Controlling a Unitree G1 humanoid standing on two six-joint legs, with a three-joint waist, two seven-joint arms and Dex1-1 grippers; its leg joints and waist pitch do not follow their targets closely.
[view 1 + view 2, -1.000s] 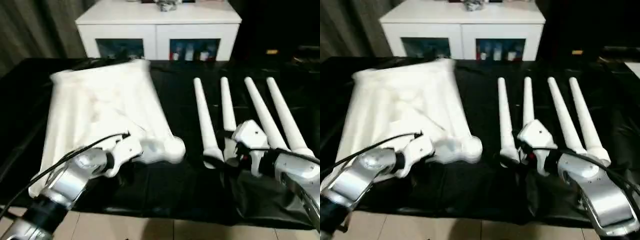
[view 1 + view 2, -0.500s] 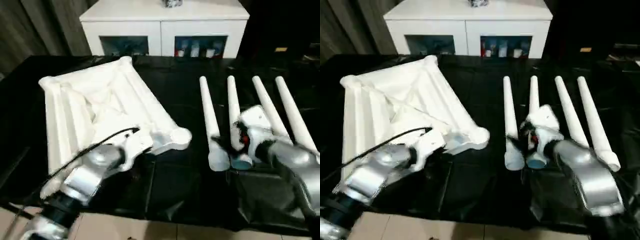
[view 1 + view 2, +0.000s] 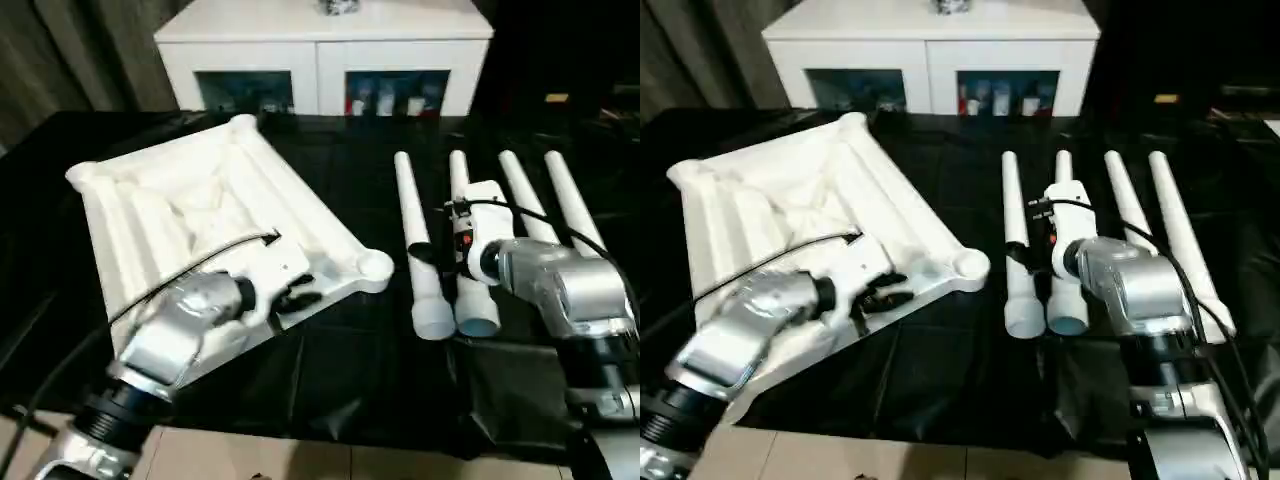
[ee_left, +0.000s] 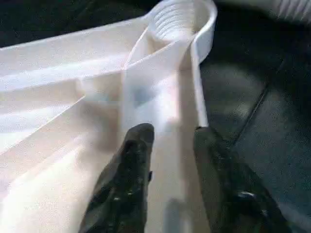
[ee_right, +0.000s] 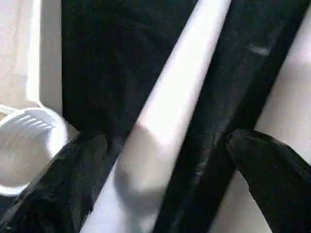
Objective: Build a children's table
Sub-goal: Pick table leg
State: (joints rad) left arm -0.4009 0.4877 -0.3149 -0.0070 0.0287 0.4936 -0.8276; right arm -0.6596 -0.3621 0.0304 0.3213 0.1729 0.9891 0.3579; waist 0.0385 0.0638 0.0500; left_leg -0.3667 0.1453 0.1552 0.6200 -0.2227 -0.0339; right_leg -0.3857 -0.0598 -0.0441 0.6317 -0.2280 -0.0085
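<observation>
The white tabletop (image 3: 190, 215) lies ribbed side up on the black cloth, its near corner socket (image 3: 375, 268) pointing toward the legs. My left gripper (image 3: 290, 296) is opening on the tabletop's near rim (image 4: 194, 92) just behind that socket, one finger inside the rim and one outside. Four tapered white legs lie side by side to the right, wide ends toward me. My right gripper (image 3: 428, 262) is open, its fingers (image 5: 73, 179) straddling the leftmost leg (image 3: 412, 215) a little above its wide end. The second leg (image 3: 478, 315) lies right beside it.
A white cabinet with glass doors (image 3: 320, 60) stands behind the table. Black cloth (image 3: 350, 385) covers the work surface to its near edge, with pale floor (image 3: 300, 462) below. A black cable (image 3: 190, 275) runs along my left forearm.
The camera has shifted. The tabletop has turned and tipped with my left gripper on its near rim. My right gripper has moved from the legs' wide ends up over the leftmost leg.
</observation>
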